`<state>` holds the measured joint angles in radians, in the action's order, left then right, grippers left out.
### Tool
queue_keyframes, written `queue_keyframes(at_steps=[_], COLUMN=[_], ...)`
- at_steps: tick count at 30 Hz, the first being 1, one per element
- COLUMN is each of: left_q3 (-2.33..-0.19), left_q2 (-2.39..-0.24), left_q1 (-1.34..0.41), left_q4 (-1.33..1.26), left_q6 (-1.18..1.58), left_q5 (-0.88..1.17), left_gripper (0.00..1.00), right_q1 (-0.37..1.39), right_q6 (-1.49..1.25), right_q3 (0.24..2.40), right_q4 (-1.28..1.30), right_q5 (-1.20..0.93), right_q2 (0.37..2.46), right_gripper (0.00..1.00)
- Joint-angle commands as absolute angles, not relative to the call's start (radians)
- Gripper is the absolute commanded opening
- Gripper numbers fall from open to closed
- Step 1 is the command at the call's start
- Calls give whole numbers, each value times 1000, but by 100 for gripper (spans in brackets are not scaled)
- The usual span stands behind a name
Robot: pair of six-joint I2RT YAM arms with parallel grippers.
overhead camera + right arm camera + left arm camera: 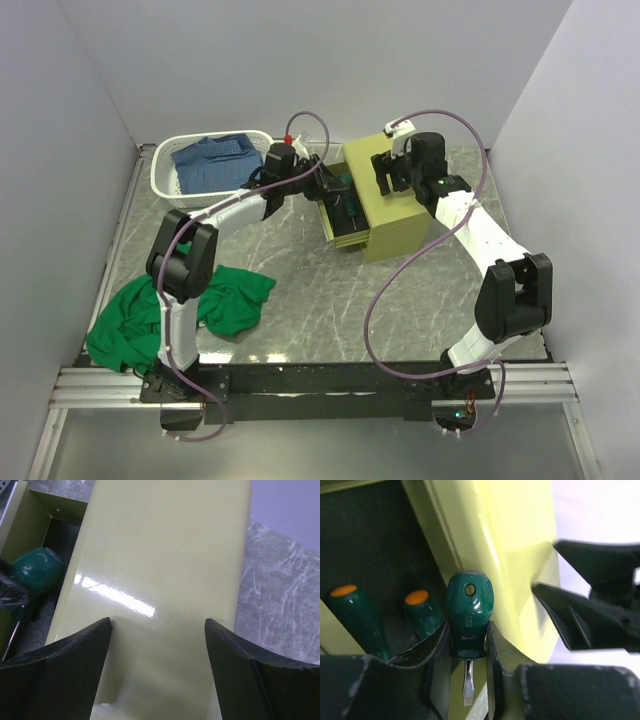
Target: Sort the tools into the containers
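Left gripper: the left gripper (468,645) pinches a stubby dark-green-handled flat-blade screwdriver (469,611) at the handle's narrow end, with the blade lying between the fingers.
Screwdriver's place: it is over the open dark-lined drawer (338,218) of the olive-yellow boxy metal tool chest (395,205), just beside the chest's yellow wall.
Right gripper: the right gripper (157,627) is spread wide over the chest's glossy top and grips nothing. Whether it touches the top cannot be told.
In the way: the black right gripper sits close by, with the chest wall between it and the held tool.
In the drawer: two green handles with orange end caps, one (355,611) beside the other (422,611).
Around: a white lattice plastic basket (160,178) at the far left holds a blue cloth (215,158). A crumpled green cloth (240,295) lies by the left arm on the grey marbled table (330,300).
Count: three green handles, one chest, one basket, two cloths.
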<state>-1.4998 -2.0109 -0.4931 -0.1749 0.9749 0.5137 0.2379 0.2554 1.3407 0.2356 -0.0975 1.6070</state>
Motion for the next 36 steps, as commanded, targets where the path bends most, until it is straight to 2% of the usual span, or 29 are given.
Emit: queue_keyframes(at_steps=[1, 3, 6, 9, 10, 13, 16, 23, 26, 29, 32, 33, 35, 36], left_q3=[-1572, -1560, -1546, -1545, -1543, -1557, -1608, -1550, -1504, -1416, -1274, -1237, -1156, -1129], left_q2=[-2026, -2029, -2036, -2043, -2046, -2037, -2000, -1783, -1697, -1632, -1583, -1565, -1555, -1551], left_q1=[-497, -497, -494, -491, -491, -495, -492, -450, -422, -405, -391, -390, -374, -371], left_q4=[-186, -173, -163, -156, -176, -273, -210, -94, -3, 63, 31, 14, 6, -36], left_q6=[1052, 1063, 1112, 1187, 1193, 1138, 1068, 809, 677, 566, 516, 506, 521, 523], left_q5=[437, 427, 399, 396, 409, 488, 488, 514, 465, 387, 342, 333, 310, 308], left_gripper=[1, 1, 7, 35, 58, 69, 78, 79, 78, 71, 50, 33, 14, 1], right_q1=[241, 241, 241, 241, 241, 241, 242, 242, 242, 242, 244, 245, 247, 247], right_q6=[291, 291, 290, 291, 290, 290, 290, 290, 288, 281, 273, 273, 271, 270], right_q3=[1282, 1279, 1279, 1290, 1295, 1301, 1305, 1313, 1313, 1322, 1342, 1348, 1361, 1364], right_q4=[425, 422, 420, 422, 425, 422, 422, 419, 416, 417, 422, 423, 423, 423], right_q5=[-45, -46, -48, -48, -49, -49, -49, -54, -58, -64, -72, -72, -71, -68], right_q2=[1658, 1658, 1663, 1674, 1675, 1681, 1687, 1703, 1707, 1712, 1724, 1730, 1733, 1738], right_gripper=[83, 83, 83, 83, 83, 83, 83, 83, 83, 83, 83, 83, 83, 83])
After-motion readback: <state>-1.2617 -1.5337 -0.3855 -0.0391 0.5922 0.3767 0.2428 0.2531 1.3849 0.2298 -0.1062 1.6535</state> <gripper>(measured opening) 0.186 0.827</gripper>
